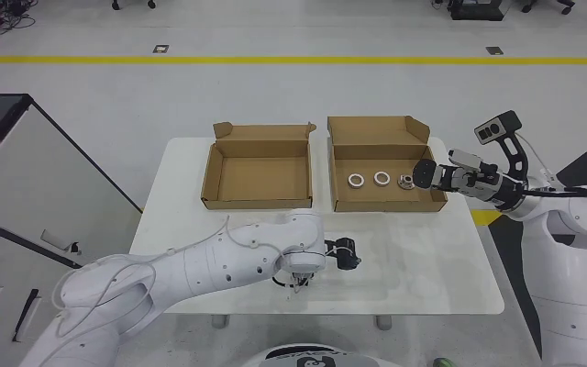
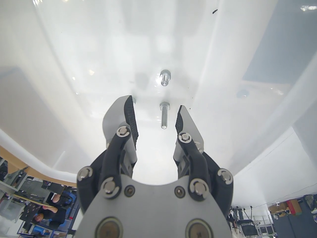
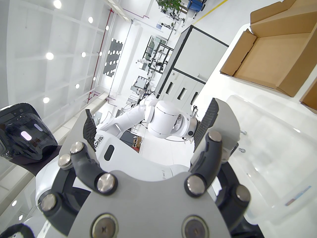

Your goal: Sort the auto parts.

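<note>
My left gripper (image 2: 156,104) is open, low over a clear plastic bin (image 2: 74,63). A silver bolt (image 2: 164,115) lies on the bin floor between its fingertips, untouched. A second bolt (image 2: 164,77) lies just beyond it. In the top view the left gripper (image 1: 303,270) is at the table's front middle. My right gripper (image 3: 151,106) is open with nothing in it, and it hangs at the right rim of the right cardboard box (image 1: 341,197) in the top view (image 1: 424,172). That box holds three ring-shaped parts (image 1: 380,178). The left cardboard box (image 1: 259,179) has nothing in it.
Both boxes stand side by side at the back of the white table (image 1: 440,284), flaps up. From the right wrist, the clear bin (image 3: 272,162) with two bolts (image 3: 244,132) lies in front of the boxes. A grey cabinet (image 1: 55,183) stands left of the table.
</note>
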Robot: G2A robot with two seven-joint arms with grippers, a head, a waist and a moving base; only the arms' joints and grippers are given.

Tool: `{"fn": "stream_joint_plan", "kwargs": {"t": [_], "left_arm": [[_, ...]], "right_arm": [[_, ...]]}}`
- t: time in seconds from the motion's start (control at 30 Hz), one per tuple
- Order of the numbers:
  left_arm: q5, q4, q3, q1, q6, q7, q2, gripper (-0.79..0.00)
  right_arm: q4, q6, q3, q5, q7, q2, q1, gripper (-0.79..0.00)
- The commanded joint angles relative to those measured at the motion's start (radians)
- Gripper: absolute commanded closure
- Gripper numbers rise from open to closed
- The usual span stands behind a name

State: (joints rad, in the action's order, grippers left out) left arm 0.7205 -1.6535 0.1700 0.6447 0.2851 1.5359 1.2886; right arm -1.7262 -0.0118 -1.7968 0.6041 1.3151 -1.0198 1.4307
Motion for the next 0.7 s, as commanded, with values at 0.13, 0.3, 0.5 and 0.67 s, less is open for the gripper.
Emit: {"fn": "stream_joint_plan", "kwargs": {"t": [0.13,0.3,0.5,0.67], "left_arm": [[0.005,0.011,0.0,-0.002,0.0,0.0,0.017,-0.385],[0.014,0.037,0.0,0.0,0.0,0.0,0.031,-0.382],[0.022,0.064,0.0,0.0,0.0,0.0,0.047,-0.382],[0.014,0.065,0.0,0.002,0.0,0.0,0.056,-0.388]], "right_arm": [[0.0,0.0,0.0,0.0,0.0,0.0,0.0,-0.785],[0.0,0.0,0.0,0.0,0.0,0.0,0.0,-0.785],[0.0,0.0,0.0,0.0,0.0,0.0,0.0,-0.785],[0.0,0.0,0.0,0.0,0.0,0.0,0.0,-0.785]]}}
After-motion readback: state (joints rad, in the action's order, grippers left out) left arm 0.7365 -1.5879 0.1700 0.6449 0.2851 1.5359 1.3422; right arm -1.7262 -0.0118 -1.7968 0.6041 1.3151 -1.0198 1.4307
